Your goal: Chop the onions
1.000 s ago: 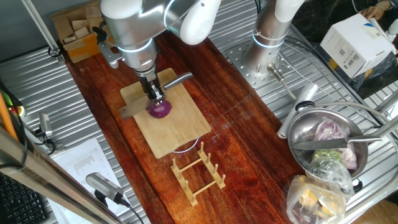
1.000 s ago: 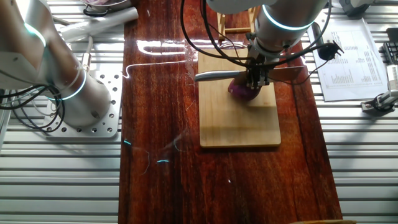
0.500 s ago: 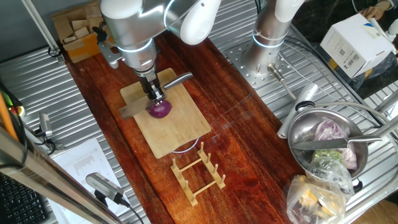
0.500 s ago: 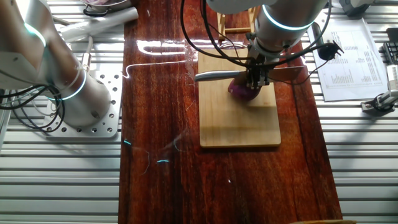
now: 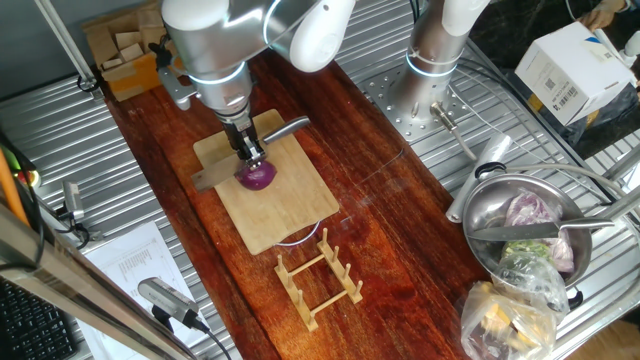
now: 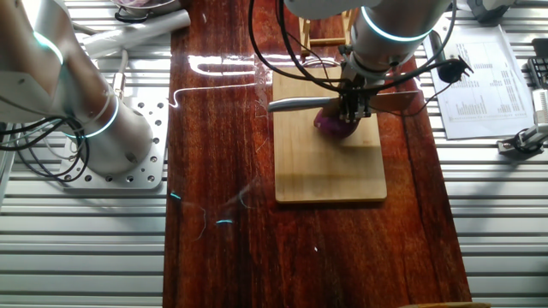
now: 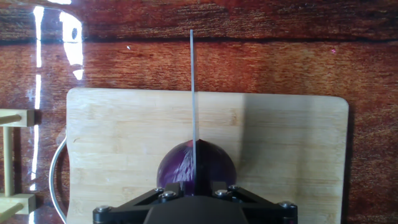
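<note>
- Hand view shows us the knife [image 7: 193, 93] edge-on, its blade running down the middle of the red onion [image 7: 180, 168] and resting on its top.
- We see the onion sitting on the bamboo board [image 5: 290, 205], near its middle, on the dark wooden worktop [image 5: 400, 230].
- We find the tool [image 5: 248, 152] directly above the onion, its fingers closed on the knife, whose handle sticks out one side and blade the other.
- We note a wooden rack [image 5: 318, 275] just beyond the board, and a metal bowl [image 5: 490, 215] of vegetables well apart.
</note>
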Controlling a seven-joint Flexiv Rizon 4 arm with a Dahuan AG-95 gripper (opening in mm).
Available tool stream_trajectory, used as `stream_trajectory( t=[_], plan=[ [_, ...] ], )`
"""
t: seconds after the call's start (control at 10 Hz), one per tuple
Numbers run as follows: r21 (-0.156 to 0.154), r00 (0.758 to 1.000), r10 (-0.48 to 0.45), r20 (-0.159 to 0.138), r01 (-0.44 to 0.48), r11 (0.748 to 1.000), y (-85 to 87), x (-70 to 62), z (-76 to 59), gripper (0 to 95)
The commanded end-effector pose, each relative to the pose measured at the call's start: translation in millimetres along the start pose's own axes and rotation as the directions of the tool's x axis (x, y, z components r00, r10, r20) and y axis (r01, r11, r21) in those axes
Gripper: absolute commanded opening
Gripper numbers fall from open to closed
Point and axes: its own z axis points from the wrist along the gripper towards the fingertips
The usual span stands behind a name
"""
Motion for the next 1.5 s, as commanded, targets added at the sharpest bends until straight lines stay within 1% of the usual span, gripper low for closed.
stream_trajectory(
  t=[0.1, 0.2, 1.1, 1.4, 1.5],
  plan=[
    [0.0, 1.0, -0.025, -0.011, 0.025, 1.0, 0.0, 14.7, -37.5, 19.0],
    [-0.005, 1.0, -0.024, -0.01, 0.023, 1.0, 0.0, 14.7, -37.5, 38.0],
    [-0.006, 1.0, -0.031, -0.008, 0.031, 1.0, 0.0, 15.6, -35.1, 38.0],
    [-0.007, 1.0, -0.03, -0.006, 0.03, 1.0, 0.5, 19.2, -34.5, 38.0],
    [-0.013, 0.999, -0.033, -0.001, 0.033, 0.999, 0.5, 22.4, -35.3, 19.0]
  ],
)
